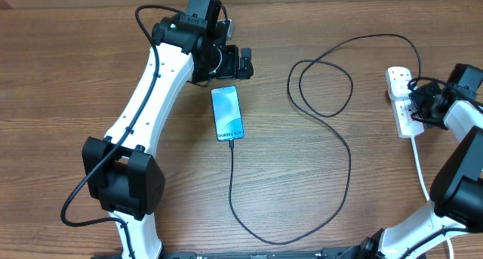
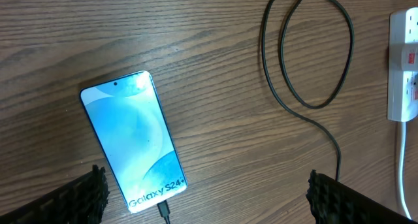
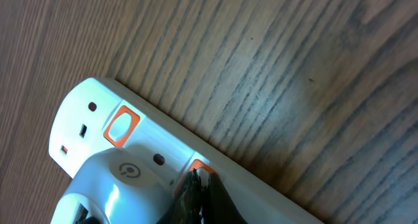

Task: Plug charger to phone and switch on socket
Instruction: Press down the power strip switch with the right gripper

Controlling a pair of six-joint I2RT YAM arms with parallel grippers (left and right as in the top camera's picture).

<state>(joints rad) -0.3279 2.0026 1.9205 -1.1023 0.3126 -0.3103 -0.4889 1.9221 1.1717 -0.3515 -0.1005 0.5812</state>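
Note:
The phone [image 1: 226,113] lies flat mid-table, its light-blue screen lit and showing "Galaxy S24+"; it also shows in the left wrist view [image 2: 134,140]. The charger's thin black cable [image 1: 349,164] has its tip [image 2: 163,209] in the phone's bottom port. It loops across the table to the white socket [image 1: 402,100] at the right. My left gripper [image 1: 246,63] is open and empty just beyond the phone's top end, its fingers [image 2: 209,204] wide apart. My right gripper [image 3: 204,185] is shut, its tips pressing an orange-red switch [image 3: 199,166] on the socket [image 3: 88,113].
A white plug body [image 3: 121,185] sits in the socket beside the pressed switch. A second orange-red switch [image 3: 122,126] lies further along. The socket's thick white cord [image 1: 419,164] runs toward the front edge. The cable forms a loop [image 2: 313,54] between phone and socket.

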